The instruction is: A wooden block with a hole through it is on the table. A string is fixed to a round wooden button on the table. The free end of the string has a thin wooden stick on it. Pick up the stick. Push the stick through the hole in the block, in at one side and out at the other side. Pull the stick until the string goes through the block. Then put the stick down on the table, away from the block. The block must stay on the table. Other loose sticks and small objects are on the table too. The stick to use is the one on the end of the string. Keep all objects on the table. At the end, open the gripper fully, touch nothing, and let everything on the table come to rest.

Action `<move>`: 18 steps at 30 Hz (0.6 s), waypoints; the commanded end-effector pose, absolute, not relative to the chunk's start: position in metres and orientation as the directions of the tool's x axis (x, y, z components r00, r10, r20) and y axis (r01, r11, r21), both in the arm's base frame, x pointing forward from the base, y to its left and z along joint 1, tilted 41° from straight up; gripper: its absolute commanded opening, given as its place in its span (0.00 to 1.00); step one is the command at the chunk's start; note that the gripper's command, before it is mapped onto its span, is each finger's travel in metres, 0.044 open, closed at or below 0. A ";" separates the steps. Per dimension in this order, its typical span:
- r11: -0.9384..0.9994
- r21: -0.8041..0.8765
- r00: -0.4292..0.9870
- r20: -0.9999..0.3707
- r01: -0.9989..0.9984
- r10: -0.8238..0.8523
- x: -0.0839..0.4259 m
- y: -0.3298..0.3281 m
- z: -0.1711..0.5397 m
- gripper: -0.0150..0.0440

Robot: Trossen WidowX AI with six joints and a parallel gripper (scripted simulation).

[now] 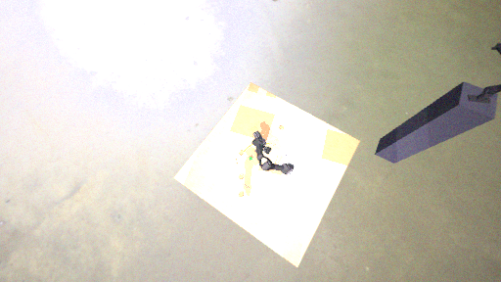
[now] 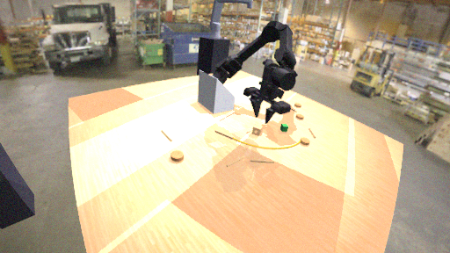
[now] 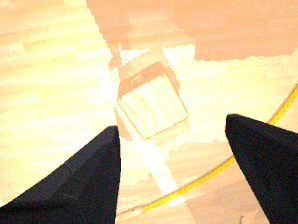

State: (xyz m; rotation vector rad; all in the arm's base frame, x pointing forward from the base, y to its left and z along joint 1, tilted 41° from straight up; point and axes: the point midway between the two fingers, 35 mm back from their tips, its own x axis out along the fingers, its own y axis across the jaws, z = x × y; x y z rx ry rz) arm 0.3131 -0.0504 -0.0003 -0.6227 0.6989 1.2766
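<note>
Black fingers of the gripper (image 1: 256,133) (image 2: 262,121) (image 3: 173,121) showed tiny in the top view, over the pale table (image 1: 274,215) (image 2: 264,198) (image 3: 35,100). In the exterior view they hung apart above the wooden block (image 2: 257,131) (image 3: 154,106); the stick (image 2: 224,134) lay on the yellow string's (image 2: 268,148) (image 3: 200,181) end. The wrist view showed nothing between them.

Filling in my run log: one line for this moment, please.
fingers: partly open, empty | wooden block: on table | yellow string: outside block

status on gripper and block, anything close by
gripper part open, empty, above table; block on table, unthreaded; green cube near block
</note>
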 end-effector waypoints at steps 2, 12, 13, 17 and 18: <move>0.185 -0.033 0.144 -0.763 -0.982 0.631 0.313 -0.050 0.000 0.49; 0.185 -0.033 0.144 -0.763 -0.982 0.631 0.313 -0.050 0.000 0.25; 0.185 -0.033 0.144 -0.763 -0.982 0.631 0.313 -0.050 0.000 0.25; 0.185 -0.033 0.144 -0.763 -0.982 0.631 0.313 -0.050 0.000 0.25; 0.185 -0.033 0.144 -0.763 -0.982 0.631 0.313 -0.050 0.000 0.25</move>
